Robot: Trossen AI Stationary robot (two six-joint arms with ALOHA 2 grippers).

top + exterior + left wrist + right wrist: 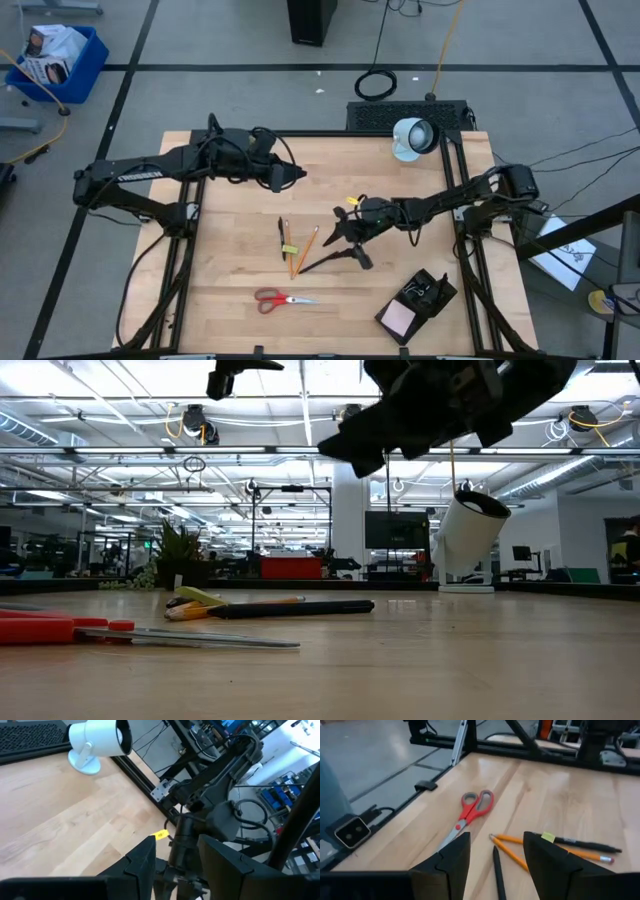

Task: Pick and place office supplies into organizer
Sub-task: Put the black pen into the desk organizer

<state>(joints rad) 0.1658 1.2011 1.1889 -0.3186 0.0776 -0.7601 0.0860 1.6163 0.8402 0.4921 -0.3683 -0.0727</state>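
i had the right gripper (345,238) hovering with its fingers apart and empty, a black pen (497,872) lying on the worktop straight between them, pencils (512,854) just beside it and the scissors (472,812) farther ahead. my worry was that closing there might catch a crossing pencil along with the pen. the organizer (418,304) sat well behind the fingers. the left gripper (296,176) waited off to the side, fingers also apart. the white lamp (411,138) stood clear.
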